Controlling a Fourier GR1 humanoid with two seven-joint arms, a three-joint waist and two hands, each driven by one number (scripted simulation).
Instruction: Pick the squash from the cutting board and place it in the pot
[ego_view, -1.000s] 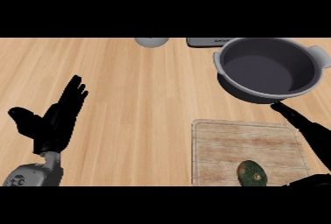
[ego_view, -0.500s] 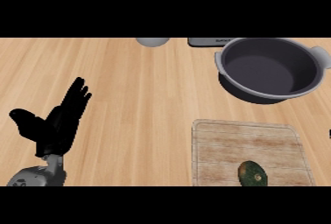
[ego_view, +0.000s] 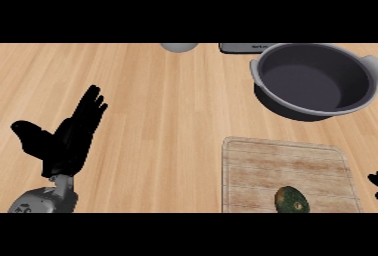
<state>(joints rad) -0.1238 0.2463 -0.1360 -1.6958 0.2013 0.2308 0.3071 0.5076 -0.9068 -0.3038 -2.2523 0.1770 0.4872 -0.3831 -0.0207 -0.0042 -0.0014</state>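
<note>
Dark green oval squash (ego_view: 291, 200) lies on the pale wooden cutting board (ego_view: 284, 165), near edge, long axis roughly toward the grey metal pot (ego_view: 314, 80); right hand (ego_view: 373, 179) barely visible, nearer, fingers unreadable; left hand (ego_view: 65, 140) open, resting far left.

Left hand (ego_view: 63, 142): black fingers and thumb on a grey, rounded forearm (ego_view: 44, 200). Right hand (ego_view: 373, 179): black sliver.
</note>
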